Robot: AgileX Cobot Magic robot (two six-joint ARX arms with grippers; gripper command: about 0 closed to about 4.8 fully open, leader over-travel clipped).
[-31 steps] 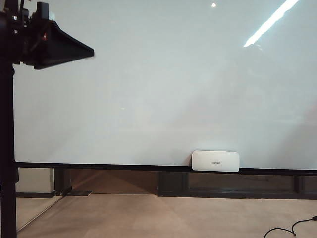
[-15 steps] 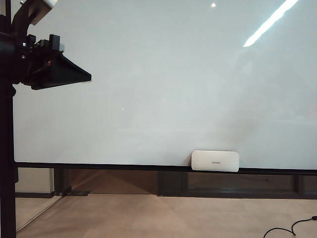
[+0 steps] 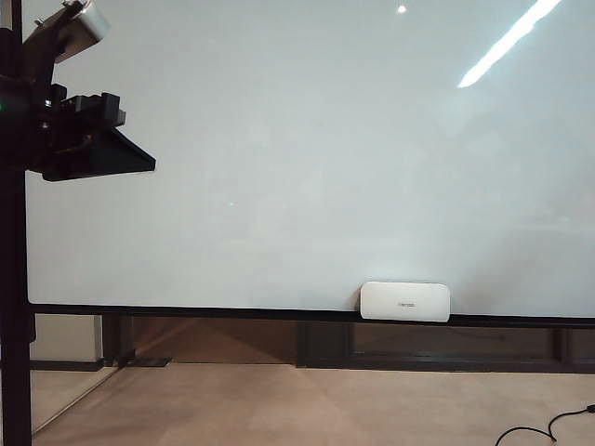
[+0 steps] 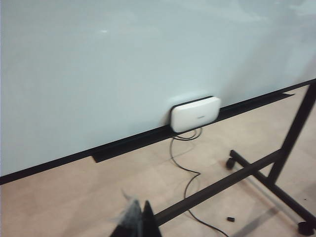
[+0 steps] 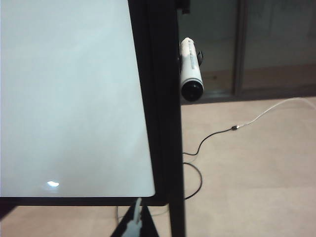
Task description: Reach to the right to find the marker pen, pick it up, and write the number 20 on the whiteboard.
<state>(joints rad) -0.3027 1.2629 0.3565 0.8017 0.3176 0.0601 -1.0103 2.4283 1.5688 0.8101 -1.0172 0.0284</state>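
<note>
The whiteboard (image 3: 307, 158) fills the exterior view, and its surface is blank; the number 20 is not in view. My left gripper (image 3: 149, 167) hangs shut at the board's upper left, its tips (image 4: 143, 215) pressed together with nothing between them. The marker pen (image 5: 190, 74), white with a black end, shows only in the right wrist view, fixed beside the black post (image 5: 163, 98) at the board's edge (image 5: 69, 98). My right gripper (image 5: 139, 210) is shut and empty, well short of the pen. It is out of the exterior view.
A white rounded eraser (image 3: 405, 301) (image 4: 195, 113) sits on the board's lower ledge. A black stand post (image 3: 13, 325) runs down the left. Stand legs with casters (image 4: 266, 173) and cables (image 4: 185, 173) (image 5: 212, 136) lie on the floor.
In the exterior view my left gripper has sunk and drawn slightly left along the board's edge. The board and eraser are as before.
</note>
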